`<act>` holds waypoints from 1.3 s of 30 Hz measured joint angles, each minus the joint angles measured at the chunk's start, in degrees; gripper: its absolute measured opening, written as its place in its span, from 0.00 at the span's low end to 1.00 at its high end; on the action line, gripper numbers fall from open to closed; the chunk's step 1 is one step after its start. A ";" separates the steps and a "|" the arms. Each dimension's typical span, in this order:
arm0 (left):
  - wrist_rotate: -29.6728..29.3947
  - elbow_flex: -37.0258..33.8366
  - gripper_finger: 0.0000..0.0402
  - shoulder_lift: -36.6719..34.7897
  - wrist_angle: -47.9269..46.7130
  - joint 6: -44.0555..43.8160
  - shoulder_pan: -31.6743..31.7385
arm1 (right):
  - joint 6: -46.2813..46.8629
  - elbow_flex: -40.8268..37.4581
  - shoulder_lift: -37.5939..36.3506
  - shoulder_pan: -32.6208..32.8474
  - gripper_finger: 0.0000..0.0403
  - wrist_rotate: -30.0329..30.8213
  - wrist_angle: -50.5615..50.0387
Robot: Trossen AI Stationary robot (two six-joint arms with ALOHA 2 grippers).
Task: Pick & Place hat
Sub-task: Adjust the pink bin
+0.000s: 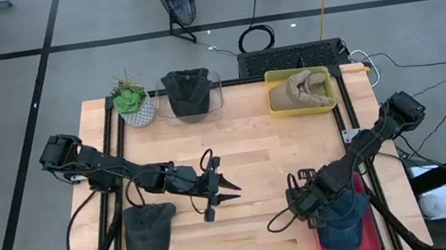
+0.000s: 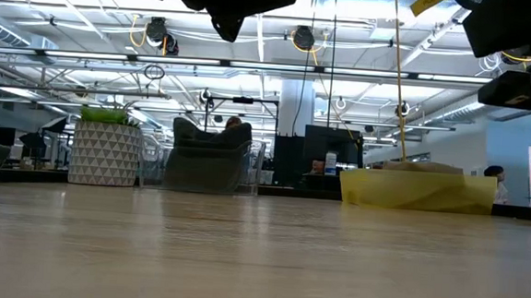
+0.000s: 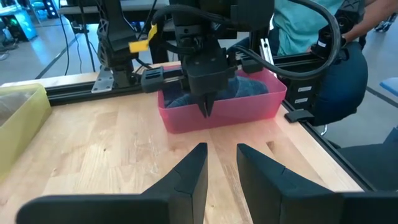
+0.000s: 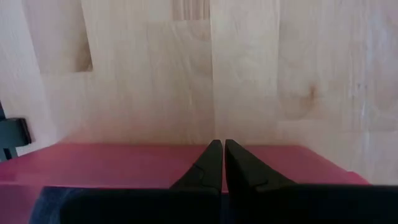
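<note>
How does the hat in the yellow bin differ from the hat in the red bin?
The hat in the yellow bin is tan; the hat in the red bin is dark blue. The tan one sits at the table's far edge, uncovered; the blue one sits at the near right corner, under the right gripper. Both lie inside bins.

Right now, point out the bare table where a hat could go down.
Free: the table middle, between the yellow bin and both grippers. Crowded: back edge with plant and clear bin; front corners hold the dark hat and pink bin.
</note>
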 joint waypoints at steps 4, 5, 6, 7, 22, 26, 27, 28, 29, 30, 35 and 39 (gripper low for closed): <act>0.08 0.00 0.24 0.00 0.02 0.00 -0.03 | 0.01 0.00 0.02 -0.01 0.00 -0.02 -0.02; 0.10 0.00 0.24 0.00 0.01 -0.02 -0.07 | -0.18 0.00 0.02 -0.01 0.00 0.00 0.00; 0.11 0.00 0.24 0.00 -0.02 0.00 -0.07 | -0.61 -0.02 0.01 -0.01 0.00 0.00 0.04; 0.11 0.00 0.24 0.00 -0.02 0.00 -0.07 | -0.99 -0.05 -0.36 -0.01 0.00 0.08 0.04; 0.09 0.00 0.24 0.00 0.06 -0.22 -0.07 | -5.10 -2.17 -15.81 -3.76 0.00 17.12 -12.39; 0.09 0.00 0.24 0.00 0.05 -0.02 -0.07 | -5.69 -8.62 -16.44 -7.04 0.00 16.83 -12.48; 0.09 0.00 0.24 0.00 0.06 -0.03 -0.07 | -5.96 -10.15 -16.37 -7.95 0.00 16.97 -12.48; 0.07 0.00 0.24 0.00 0.04 -0.07 -0.07 | -6.02 -11.50 -16.34 -8.86 0.00 16.94 -12.60; 0.07 0.00 0.24 0.00 0.04 -0.07 -0.07 | -6.08 -12.59 -16.38 -9.82 0.00 16.83 -12.58; 0.07 0.00 0.24 0.00 0.04 -0.05 -0.07 | -6.14 -13.49 -16.41 -10.63 0.00 16.60 -12.48; 0.04 0.00 0.24 0.00 -0.07 0.00 -0.07 | -5.90 -16.02 -16.54 -12.78 0.00 11.04 -12.10; 0.04 0.00 0.24 0.00 -0.32 -0.04 -0.07 | -5.30 -16.88 -16.52 -12.38 0.00 5.53 -9.89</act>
